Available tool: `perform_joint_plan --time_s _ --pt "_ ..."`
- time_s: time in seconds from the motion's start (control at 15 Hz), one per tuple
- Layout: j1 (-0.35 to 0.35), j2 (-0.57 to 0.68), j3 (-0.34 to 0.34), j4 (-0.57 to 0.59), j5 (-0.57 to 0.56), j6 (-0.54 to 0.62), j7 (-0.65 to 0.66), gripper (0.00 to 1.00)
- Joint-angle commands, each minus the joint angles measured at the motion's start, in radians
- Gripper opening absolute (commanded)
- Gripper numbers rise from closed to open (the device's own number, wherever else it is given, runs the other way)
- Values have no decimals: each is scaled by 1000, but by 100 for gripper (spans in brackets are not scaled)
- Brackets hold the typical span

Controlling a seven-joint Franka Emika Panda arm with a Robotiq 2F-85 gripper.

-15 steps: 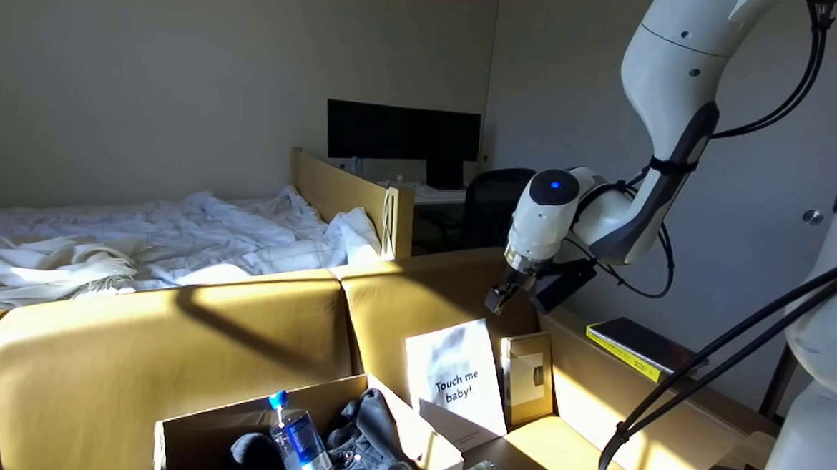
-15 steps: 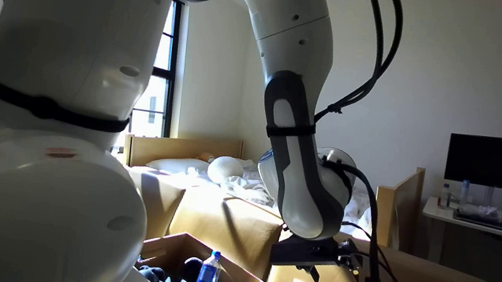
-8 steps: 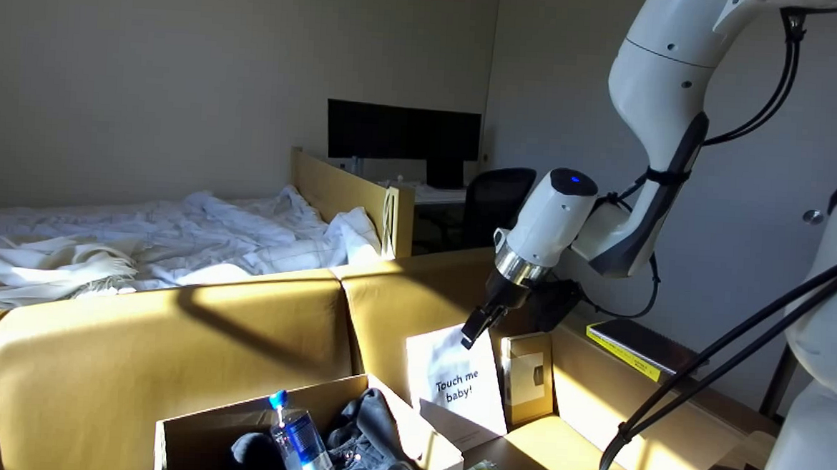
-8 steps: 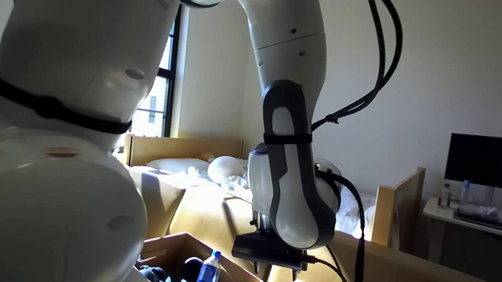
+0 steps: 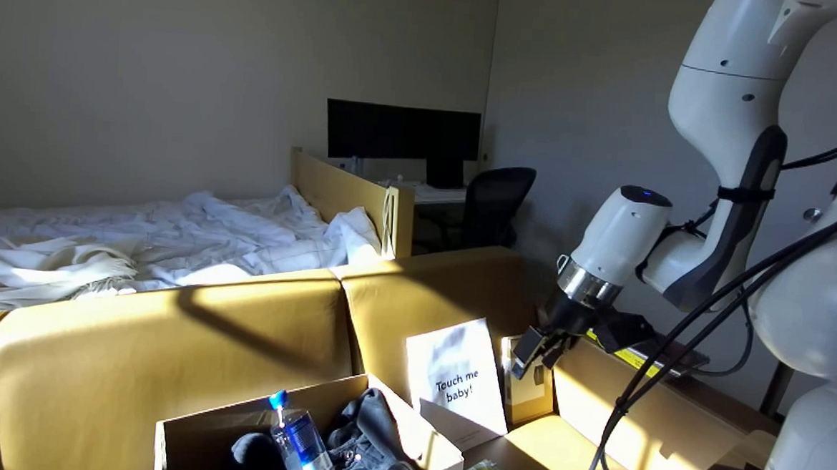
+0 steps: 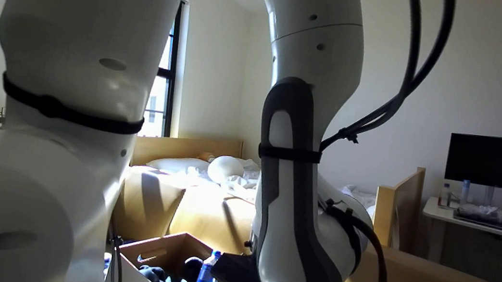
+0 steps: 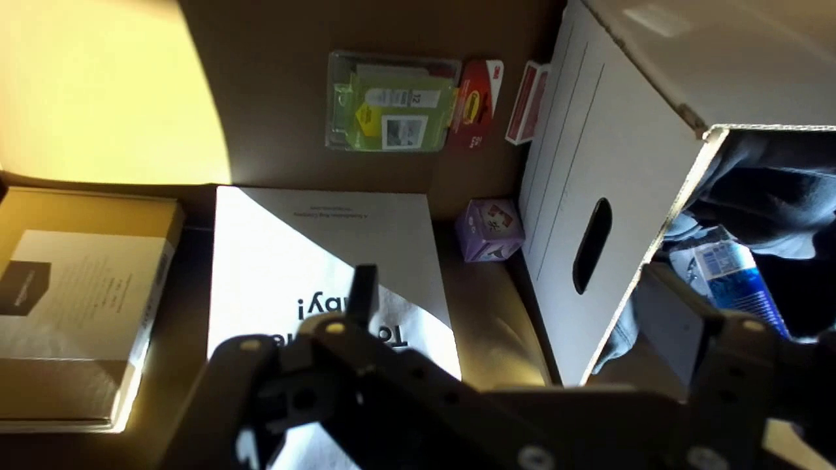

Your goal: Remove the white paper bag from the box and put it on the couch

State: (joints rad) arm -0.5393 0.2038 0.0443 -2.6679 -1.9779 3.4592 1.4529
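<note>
"Where is the bag (image 5: 454, 373) standing?"

"It's standing on the couch (image 5: 154, 350), outside the box (image 7: 568, 163). Its lower edge is resting on the seat, and it is leaning toward the back."

"What is bordering it?"

"In the wrist view, a dark strip of couch is parting one long edge from a carton (image 7: 78, 313). Along the other long edge a wider strip is showing between bag and box, and a cube (image 7: 490, 230) is sitting there, close by the slotted wall; whether it is touching, I can't tell."

"And in front of the lower edge?"

"A band of seat is showing, then a pack (image 7: 395, 108) is lying flat, with a card (image 7: 475, 108) beside it."

"Which way is the bag pointing?"

"Its printed face is looking out from the couch back. Its long axis is rising from the seat, and in an exterior view its top is tipping toward the box. In the wrist view its words are reading upside down."

"What about the hand (image 5: 533, 368)?"

"It is hanging tilted above the couch, its fingers (image 7: 673, 323) standing wide apart. In an exterior view a gap is showing between it and the bag. In the wrist view one finger is crossing the lettering."
</note>
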Motion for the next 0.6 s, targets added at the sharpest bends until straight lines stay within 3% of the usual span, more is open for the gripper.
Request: perform_joint_plan --time_s 0.0,0.07,0.13,0.53 --pt "-13 -121 -144 -68 -112 -27 138 100" --pt "-12 -29 -92 -24 -56 -6 51 100" --pt "-16 -41 -119 -27 -68 -4 55 100" --pt "-7 -30 -98 -23 -66 -5 53 100"
